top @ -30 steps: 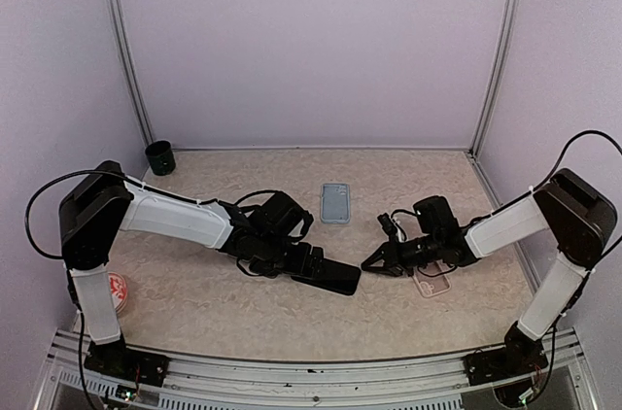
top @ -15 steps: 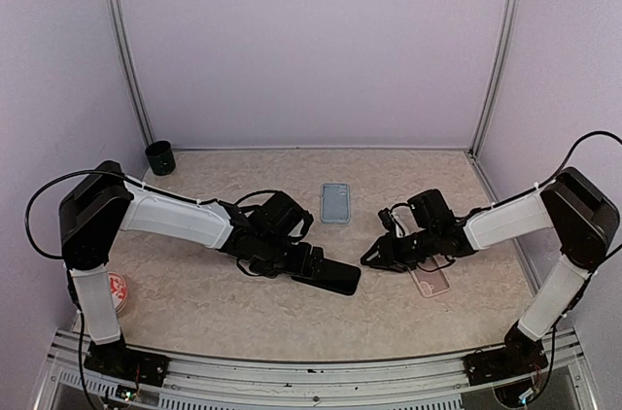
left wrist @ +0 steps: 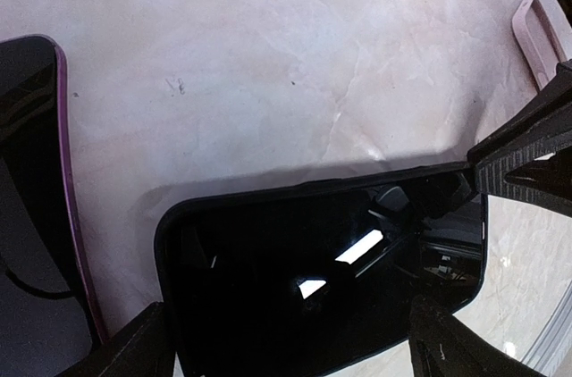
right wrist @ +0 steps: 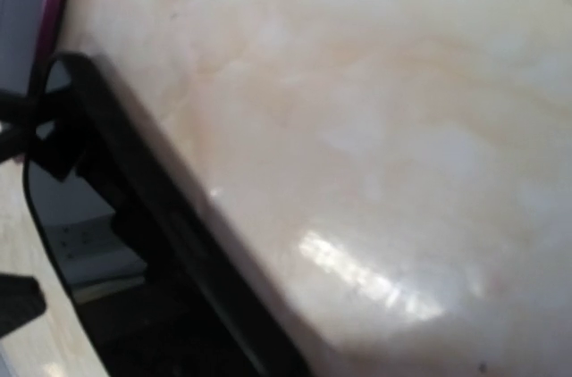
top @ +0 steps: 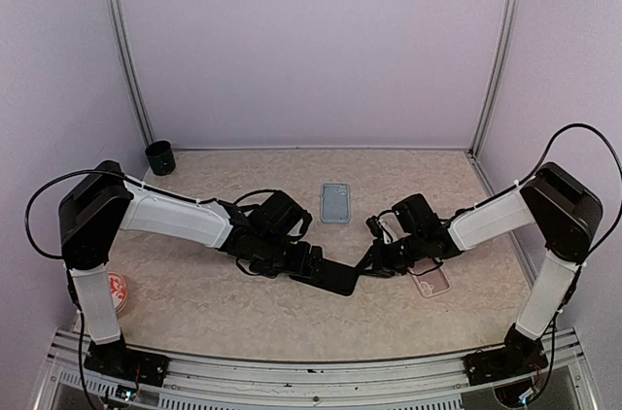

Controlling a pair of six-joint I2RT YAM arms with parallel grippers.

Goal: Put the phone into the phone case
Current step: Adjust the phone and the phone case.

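Phone (top: 337, 279) in L hand (top: 311, 264); R hand (top: 370, 262) now reached its far end.

Overhead view looks down from behind; both wrist views closely share the phone (left wrist: 322, 297).

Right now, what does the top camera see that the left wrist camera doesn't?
Only the top camera shows the black cup. Only the left wrist camera shows bright reflections on the black phone. Both show that phone, the pink case and the right pincer at the phone's end.
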